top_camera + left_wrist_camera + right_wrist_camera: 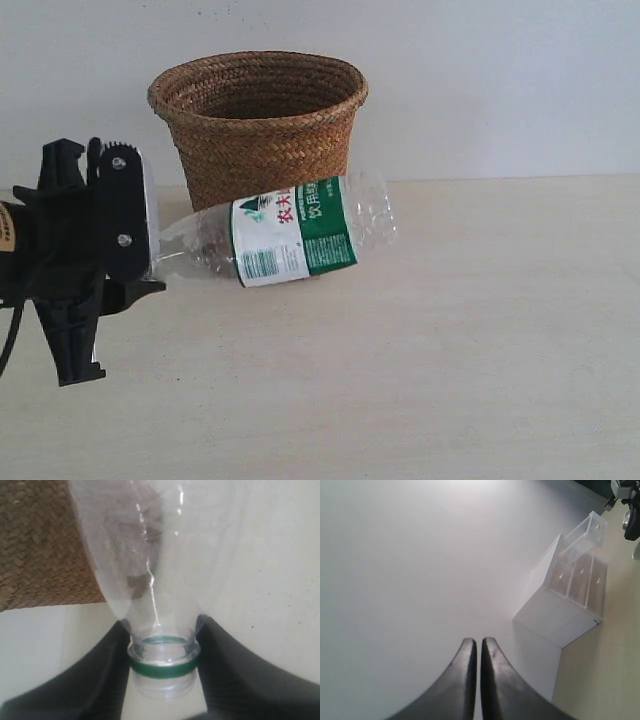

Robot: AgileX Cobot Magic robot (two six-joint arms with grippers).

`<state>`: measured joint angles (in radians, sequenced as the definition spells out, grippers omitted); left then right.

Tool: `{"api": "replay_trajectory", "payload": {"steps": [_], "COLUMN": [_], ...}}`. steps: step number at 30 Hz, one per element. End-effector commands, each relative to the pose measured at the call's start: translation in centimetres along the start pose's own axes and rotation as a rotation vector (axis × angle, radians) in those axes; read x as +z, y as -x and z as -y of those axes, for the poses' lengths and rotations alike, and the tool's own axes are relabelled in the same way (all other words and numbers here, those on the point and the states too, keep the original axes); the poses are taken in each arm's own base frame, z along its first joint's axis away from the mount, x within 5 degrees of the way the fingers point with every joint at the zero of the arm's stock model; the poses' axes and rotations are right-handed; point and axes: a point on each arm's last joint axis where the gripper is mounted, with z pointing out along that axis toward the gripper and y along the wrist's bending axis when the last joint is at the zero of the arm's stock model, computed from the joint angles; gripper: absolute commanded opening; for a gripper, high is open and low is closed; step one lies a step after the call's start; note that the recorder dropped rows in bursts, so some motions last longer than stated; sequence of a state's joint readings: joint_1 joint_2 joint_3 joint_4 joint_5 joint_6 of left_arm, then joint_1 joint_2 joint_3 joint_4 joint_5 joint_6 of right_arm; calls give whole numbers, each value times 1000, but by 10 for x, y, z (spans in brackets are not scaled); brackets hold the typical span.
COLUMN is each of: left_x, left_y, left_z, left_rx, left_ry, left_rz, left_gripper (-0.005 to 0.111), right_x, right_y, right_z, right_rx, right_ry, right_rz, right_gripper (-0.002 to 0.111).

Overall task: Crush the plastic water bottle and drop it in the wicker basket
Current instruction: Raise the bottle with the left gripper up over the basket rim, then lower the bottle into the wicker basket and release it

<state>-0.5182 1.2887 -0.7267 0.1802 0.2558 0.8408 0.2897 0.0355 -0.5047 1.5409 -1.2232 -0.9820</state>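
Note:
The plastic water bottle [290,238] is held sideways in the air in front of the wicker basket [258,120], its white-and-green label facing the exterior camera and its base pointing right. My left gripper [150,262] is shut on the bottle's capless neck at the left. In the left wrist view the neck with its green ring [163,667] sits squeezed between the two dark fingers [95,680], and the basket [40,545] is close behind. My right gripper [478,642] is shut on nothing, aimed at a white wall, and does not show in the exterior view.
The basket stands against a white back wall on a pale wooden tabletop [450,340]. In the right wrist view a clear plastic drawer box [570,590] stands on the wood surface, with dark equipment [627,505] at the corner.

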Motion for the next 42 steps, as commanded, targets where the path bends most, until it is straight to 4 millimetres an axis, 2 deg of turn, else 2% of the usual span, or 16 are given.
{"api": "replay_trajectory", "payload": {"steps": [1, 7, 9, 11, 15, 18, 23, 27, 30, 33, 35, 38, 40, 42], "left_x": [-5, -3, -6, -8, -10, -17, -35, -47, -43, -29, -14, 10, 23, 35], "left_y": [3, 23, 26, 27, 31, 41, 49, 50, 46, 41, 38, 32, 28, 28], "left_z": [7, 53, 60, 58, 36, 3, -55, -70, -61, -40, -21, -3, 3, 1], "left_rx": [-150, -111, -88, -54, 64, 170, 113, 99, 45, 8, 18, 0, -2, -15], "left_ry": [-77, -447, -501, -495, -338, -126, 103, 119, 34, -158, -324, -474, -516, -460], "left_rz": [-10, -32, -41, -47, -39, -4, -43, -90, -132, -179, -214, -296, -344, -351], "left_gripper": [4, 4, 4, 4, 4, 4, 4, 4, 4, 4, 4, 4, 4, 4], "right_x": [-1, -1, -1, -1, -1, -1, -1, -1, -1, -1, -1, -1, -1, -1], "right_y": [0, 0, 0, 0, 0, 0, 0, 0, 0, 0, 0, 0, 0, 0], "right_z": [1, 1, 1, 1, 1, 1, 1, 1, 1, 1, 1, 1, 1, 1], "right_rx": [-6, -6, -6, -6, -6, -6, -6, -6, -6, -6, -6, -6, -6, -6], "right_ry": [0, 0, 0, 0, 0, 0, 0, 0, 0, 0, 0, 0, 0, 0], "right_rz": [5, 5, 5, 5, 5, 5, 5, 5, 5, 5, 5, 5, 5, 5], "right_gripper": [0, 0, 0, 0, 0, 0, 0, 0, 0, 0, 0, 0, 0, 0]}}
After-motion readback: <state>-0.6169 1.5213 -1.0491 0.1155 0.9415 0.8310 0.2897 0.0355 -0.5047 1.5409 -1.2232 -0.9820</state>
